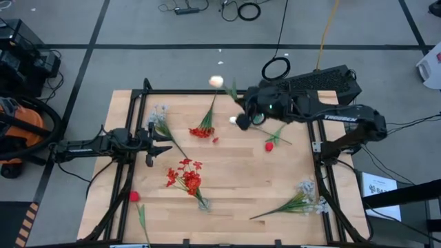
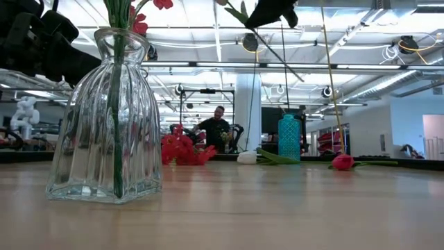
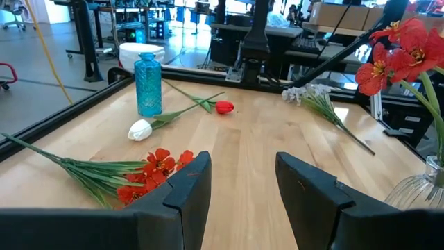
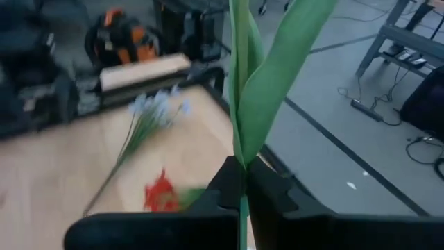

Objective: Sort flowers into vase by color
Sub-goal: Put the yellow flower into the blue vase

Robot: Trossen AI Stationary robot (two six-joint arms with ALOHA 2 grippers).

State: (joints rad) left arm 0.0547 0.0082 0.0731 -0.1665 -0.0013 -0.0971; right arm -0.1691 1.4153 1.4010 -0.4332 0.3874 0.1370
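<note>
Gripping white tulip point(image 1: 216, 81) stem: right tool point(image 4: 241, 186) | left tool point(image 3: 239, 182) apart, idle

A tulip point(image 1: 217, 81) hangs above the surface's point(image 1: 234, 186) far edge; sprays point(image 1: 303, 201) lie front right, a rosebud point(image 1: 134, 196) front left.

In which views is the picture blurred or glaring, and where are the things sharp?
Right wrist view: the table behind is smeared, while the green stem in the shut right gripper is clearer. Low view: bright ceiling lights glare behind the glass vase. Left wrist view: the blue bottle and the white tulip are sharp.
</note>
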